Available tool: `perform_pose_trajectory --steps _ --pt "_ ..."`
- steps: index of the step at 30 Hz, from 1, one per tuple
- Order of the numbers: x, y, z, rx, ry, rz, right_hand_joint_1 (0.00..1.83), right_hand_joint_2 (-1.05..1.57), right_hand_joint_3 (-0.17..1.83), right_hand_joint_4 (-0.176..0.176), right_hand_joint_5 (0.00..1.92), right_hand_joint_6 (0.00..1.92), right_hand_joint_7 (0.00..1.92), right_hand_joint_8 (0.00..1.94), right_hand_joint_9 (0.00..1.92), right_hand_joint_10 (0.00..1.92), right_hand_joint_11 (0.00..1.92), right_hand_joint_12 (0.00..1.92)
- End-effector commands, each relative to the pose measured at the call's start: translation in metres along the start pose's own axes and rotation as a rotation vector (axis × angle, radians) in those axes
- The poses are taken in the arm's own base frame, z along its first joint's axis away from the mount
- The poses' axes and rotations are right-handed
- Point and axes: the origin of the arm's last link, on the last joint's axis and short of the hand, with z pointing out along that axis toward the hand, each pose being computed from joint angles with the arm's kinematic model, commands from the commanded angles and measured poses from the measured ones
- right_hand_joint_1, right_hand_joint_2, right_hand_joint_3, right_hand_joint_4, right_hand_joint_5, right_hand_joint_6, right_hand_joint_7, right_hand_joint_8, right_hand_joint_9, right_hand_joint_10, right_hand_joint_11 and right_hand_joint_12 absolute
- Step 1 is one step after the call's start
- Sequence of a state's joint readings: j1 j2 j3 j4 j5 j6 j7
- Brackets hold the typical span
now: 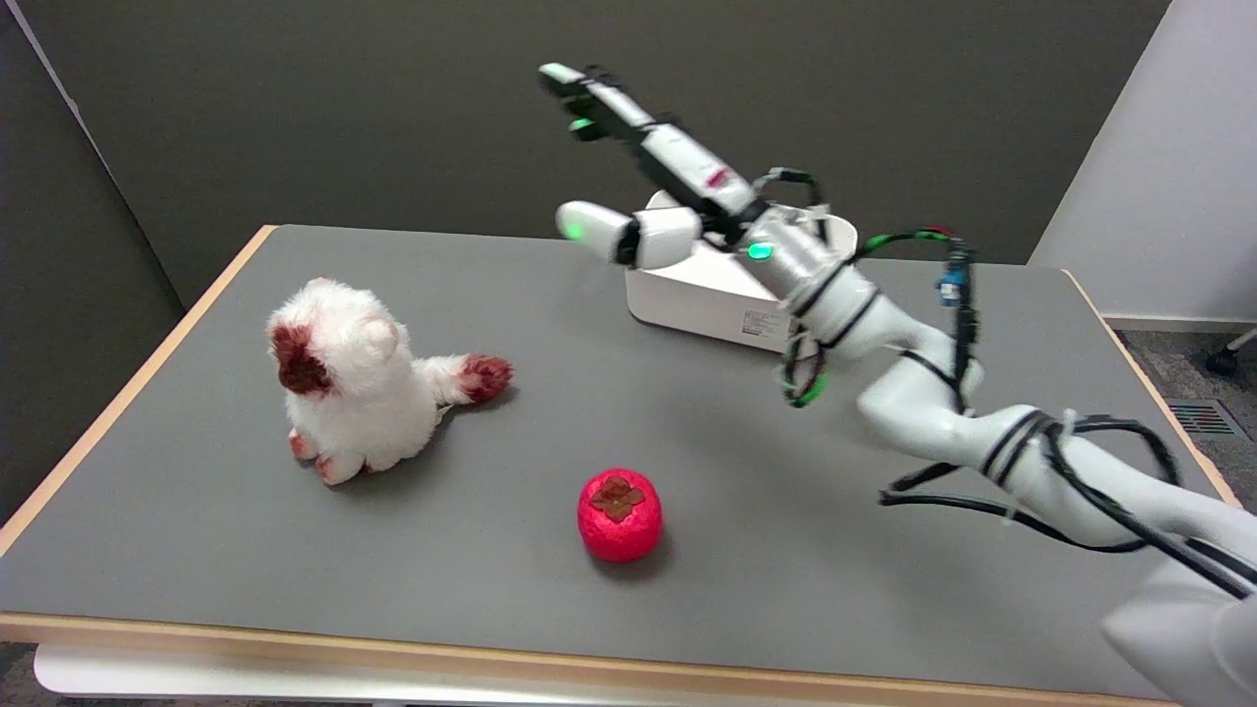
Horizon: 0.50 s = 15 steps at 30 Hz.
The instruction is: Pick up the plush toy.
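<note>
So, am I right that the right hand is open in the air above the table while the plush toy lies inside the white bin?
Not quite: the head view shows the plush toy sitting on the grey table, far left of the white bin, not inside it. The right hand is indeed open in the air.
</note>
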<state>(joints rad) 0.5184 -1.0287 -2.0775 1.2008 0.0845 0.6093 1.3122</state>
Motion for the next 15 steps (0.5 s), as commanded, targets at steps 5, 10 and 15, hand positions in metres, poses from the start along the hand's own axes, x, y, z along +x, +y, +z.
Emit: perform_pose_trajectory --steps 5,10,15 --pt "-0.111 -0.045 0.121 0.020 -0.237 -0.015 0.38 0.56 0.94 0.047 0.00 0.16 0.00 0.17 0.00 0.40 0.00 0.98" --pt "-0.132 -0.031 0.129 -0.055 -0.274 -0.005 0.37 0.57 0.95 0.055 0.00 0.17 0.01 0.17 0.00 0.42 0.00 1.00" --pt "-0.142 -0.020 0.127 -0.119 -0.299 0.000 0.38 0.57 0.95 0.059 0.00 0.17 0.01 0.17 0.01 0.42 0.00 0.99"
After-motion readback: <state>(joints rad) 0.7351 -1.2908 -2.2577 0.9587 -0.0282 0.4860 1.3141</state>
